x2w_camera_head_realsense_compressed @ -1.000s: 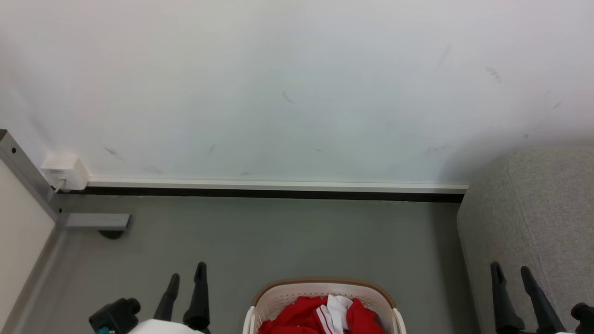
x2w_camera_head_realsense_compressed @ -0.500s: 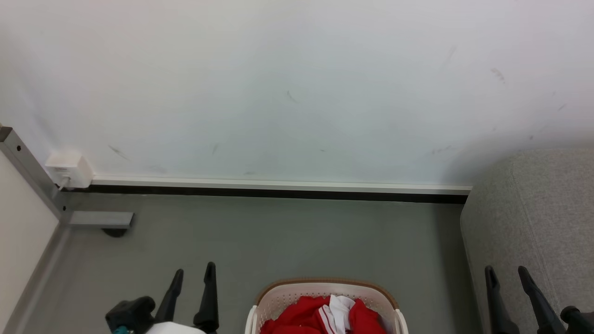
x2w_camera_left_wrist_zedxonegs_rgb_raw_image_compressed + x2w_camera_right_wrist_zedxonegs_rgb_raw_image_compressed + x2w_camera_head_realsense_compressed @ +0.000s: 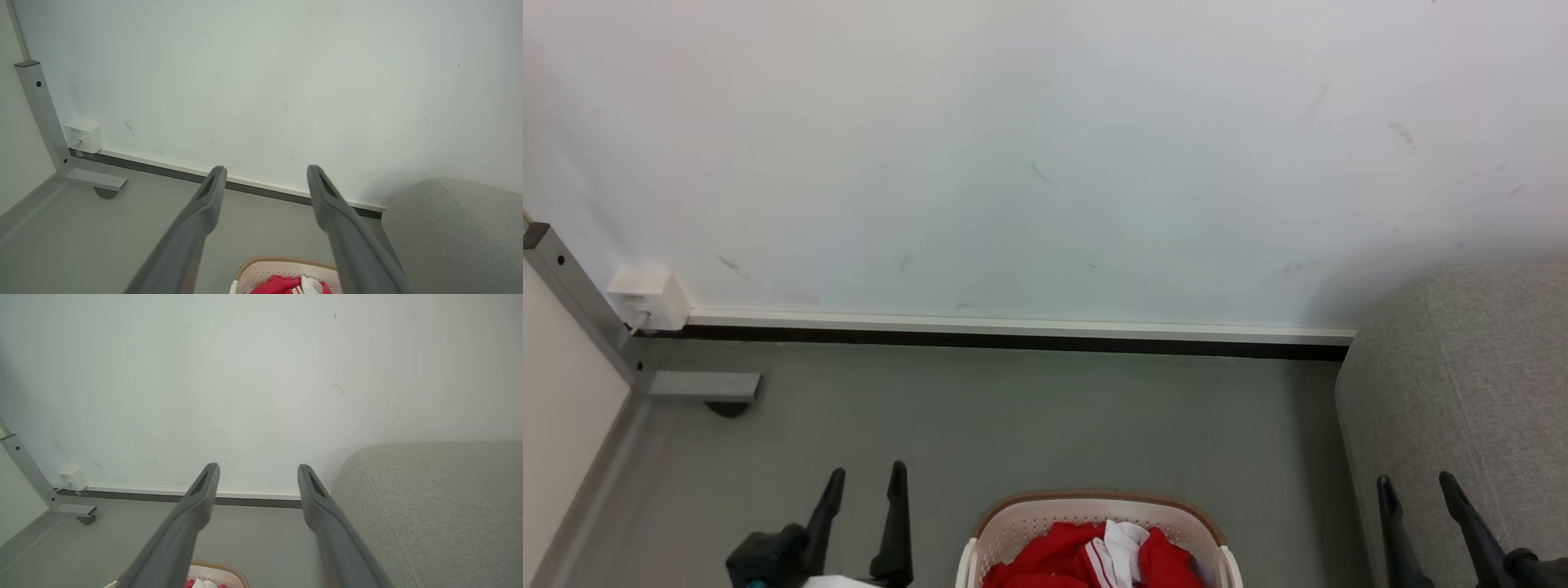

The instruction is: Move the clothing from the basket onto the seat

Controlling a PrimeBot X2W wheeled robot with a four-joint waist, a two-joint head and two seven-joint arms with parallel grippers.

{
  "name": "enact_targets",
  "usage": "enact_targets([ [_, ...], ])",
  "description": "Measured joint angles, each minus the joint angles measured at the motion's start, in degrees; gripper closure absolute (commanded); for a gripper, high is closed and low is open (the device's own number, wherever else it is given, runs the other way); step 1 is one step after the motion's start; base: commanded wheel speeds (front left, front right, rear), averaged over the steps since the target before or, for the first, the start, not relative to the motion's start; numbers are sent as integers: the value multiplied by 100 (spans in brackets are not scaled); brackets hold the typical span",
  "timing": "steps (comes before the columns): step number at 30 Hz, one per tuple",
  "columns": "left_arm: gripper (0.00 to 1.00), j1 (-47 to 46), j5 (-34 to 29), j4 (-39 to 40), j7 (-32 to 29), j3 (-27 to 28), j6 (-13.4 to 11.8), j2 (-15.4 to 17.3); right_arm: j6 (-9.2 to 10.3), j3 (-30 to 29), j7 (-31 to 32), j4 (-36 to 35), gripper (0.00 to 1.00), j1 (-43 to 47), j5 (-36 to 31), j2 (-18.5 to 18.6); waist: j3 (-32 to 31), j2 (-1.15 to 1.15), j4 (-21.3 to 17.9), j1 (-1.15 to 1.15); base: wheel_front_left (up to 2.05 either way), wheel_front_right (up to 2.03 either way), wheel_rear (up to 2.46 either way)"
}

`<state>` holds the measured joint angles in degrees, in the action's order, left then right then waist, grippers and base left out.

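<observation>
At the bottom middle of the head view stands the cream basket [image 3: 1027, 523] with its brown rim, and red clothing [image 3: 1062, 555] with a white panel lies inside it. The grey seat [image 3: 1462, 392] fills the right side. My left gripper [image 3: 866, 478] hangs open over the floor, left of the basket. My right gripper [image 3: 1417, 486] is open in front of the seat's edge. The left wrist view has the left gripper [image 3: 265, 171] open above the basket [image 3: 282, 267], the clothing [image 3: 278, 286] and the seat [image 3: 453, 232]. In the right wrist view the right gripper [image 3: 257, 469] is open beside the seat [image 3: 429, 502], with the basket [image 3: 216, 573] below.
A white wall [image 3: 1045, 163] with a dark baseboard [image 3: 1013, 343] runs behind the grey floor [image 3: 1013, 425]. A metal frame leg [image 3: 580, 302] with a foot and a white wall box [image 3: 649, 298] stand at the left.
The head view has shifted slightly. My left gripper has moved a little to the right, toward the basket. The right gripper has sunk slightly lower in the picture.
</observation>
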<state>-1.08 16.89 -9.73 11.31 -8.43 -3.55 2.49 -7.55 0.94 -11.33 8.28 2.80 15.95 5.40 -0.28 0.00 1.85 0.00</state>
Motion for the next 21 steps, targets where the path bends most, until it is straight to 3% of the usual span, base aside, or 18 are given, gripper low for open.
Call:
enact_targets([
  [21,0,89,-658,-178,244,91,183,10,0,-430,-237,92,0,99,-617,-132,-16,0,22,0,0,0,0],
])
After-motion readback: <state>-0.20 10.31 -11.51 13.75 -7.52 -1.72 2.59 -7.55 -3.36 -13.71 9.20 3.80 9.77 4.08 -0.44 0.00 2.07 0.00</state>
